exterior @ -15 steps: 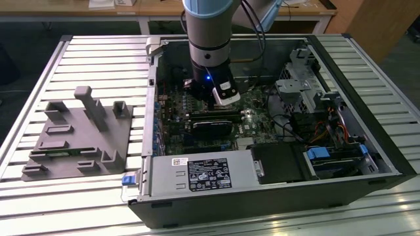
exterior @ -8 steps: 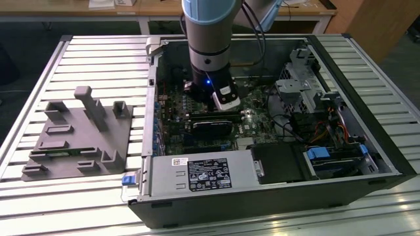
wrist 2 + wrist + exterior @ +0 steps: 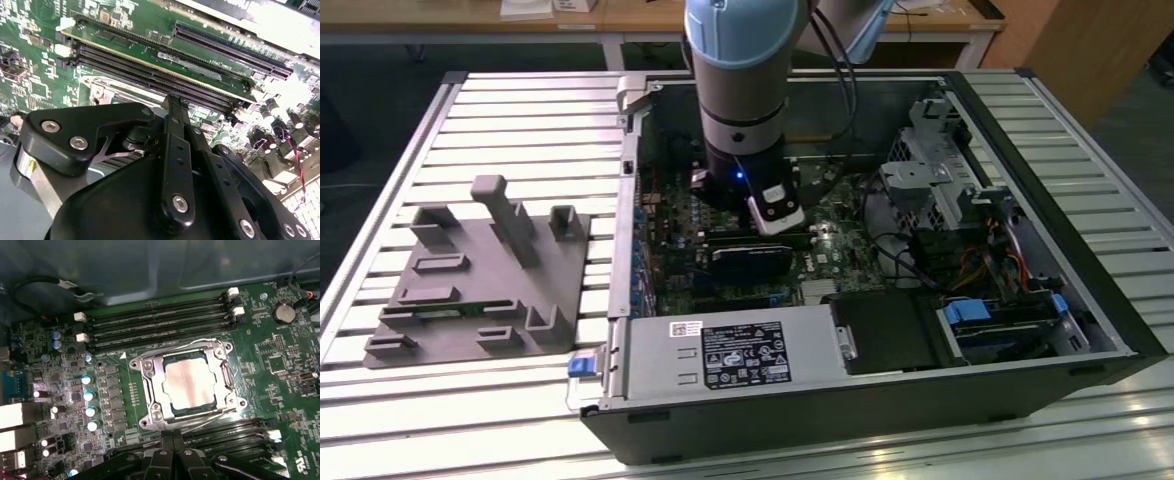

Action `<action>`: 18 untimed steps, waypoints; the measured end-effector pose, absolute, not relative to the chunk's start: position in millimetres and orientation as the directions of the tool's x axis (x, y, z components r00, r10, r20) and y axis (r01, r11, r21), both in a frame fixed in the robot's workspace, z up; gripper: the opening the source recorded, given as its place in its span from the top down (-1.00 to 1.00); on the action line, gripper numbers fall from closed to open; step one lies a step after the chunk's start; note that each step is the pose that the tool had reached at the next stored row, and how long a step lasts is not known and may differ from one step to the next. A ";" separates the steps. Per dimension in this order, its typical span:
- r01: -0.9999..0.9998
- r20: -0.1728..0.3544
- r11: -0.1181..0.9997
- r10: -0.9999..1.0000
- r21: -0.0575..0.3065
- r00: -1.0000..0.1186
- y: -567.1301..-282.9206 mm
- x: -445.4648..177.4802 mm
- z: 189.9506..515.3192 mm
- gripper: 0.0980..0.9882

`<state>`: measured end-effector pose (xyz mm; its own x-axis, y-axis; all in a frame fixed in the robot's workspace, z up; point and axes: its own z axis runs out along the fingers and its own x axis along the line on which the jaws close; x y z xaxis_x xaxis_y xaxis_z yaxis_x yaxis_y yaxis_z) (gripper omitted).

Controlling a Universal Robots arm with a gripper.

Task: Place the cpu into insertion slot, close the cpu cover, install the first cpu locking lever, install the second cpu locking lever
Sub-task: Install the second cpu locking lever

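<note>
First wrist view, we see the pale silver square cpu (image 3: 191,384) seated in its socket mid-motherboard (image 3: 280,385), thin silver metal cover frame (image 3: 150,387) flat around it, black gripper (image 3: 172,452) just beside, jaws pressed together, empty.

Little legible text — print on the white-and-black label (image 3: 744,355) of the power supply too small; most board markings likewise

1 cpu (image 3: 190,384), 1 cpu cover (image 3: 150,390)

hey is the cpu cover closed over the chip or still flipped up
Closed. In the first wrist view the cpu cover lies flat around the cpu, whose silver top shows through its window.
</note>
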<state>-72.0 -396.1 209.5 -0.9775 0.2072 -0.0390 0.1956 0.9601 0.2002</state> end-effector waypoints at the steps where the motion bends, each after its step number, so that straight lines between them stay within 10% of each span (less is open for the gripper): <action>1: 0.195 -0.037 0.958 0.207 0.208 -0.978 -396.8 -72.7 209.0 0.98; 18: 0.189 -0.021 0.940 0.203 0.285 -0.979 -402.8 -79.0 199.0 0.98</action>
